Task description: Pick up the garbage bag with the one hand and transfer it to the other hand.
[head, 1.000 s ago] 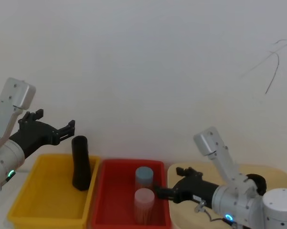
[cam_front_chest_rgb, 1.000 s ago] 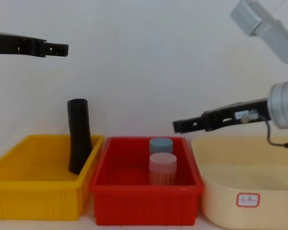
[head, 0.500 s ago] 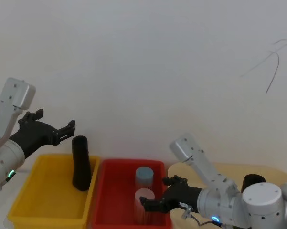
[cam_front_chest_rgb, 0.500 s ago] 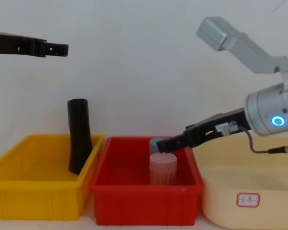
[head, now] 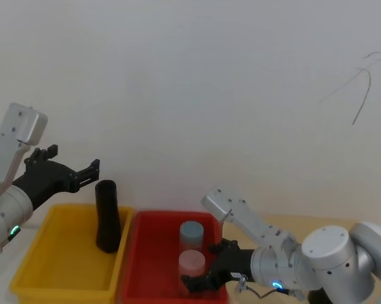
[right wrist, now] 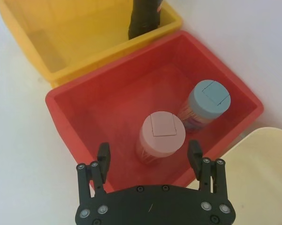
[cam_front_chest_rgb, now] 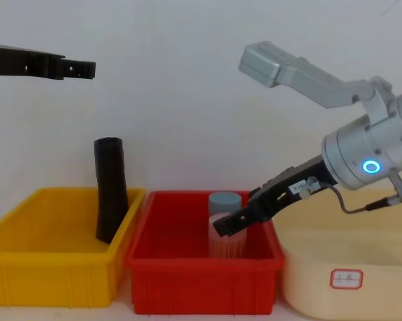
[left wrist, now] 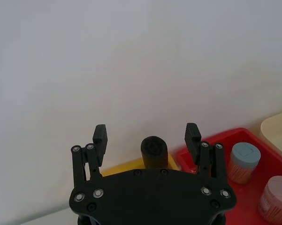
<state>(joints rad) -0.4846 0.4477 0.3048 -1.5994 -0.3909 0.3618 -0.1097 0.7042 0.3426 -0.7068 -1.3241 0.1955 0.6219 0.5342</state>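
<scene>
Garbage bag roll (head: 106, 216) on end in the yellow bin (cam_front_chest_rgb: 53, 274), long axis near vertical, leaning on its right wall, your left hand (head: 94, 171) above, fingers apart, your right hand (right wrist: 149, 150) spread by the pink-capped jar (right wrist: 162, 133).

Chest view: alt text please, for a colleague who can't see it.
The right gripper reaches down into the red bin, at the pink-lidded jar. The left gripper hangs high at the left; lower down, a black roll leans in the yellow bin.
</scene>
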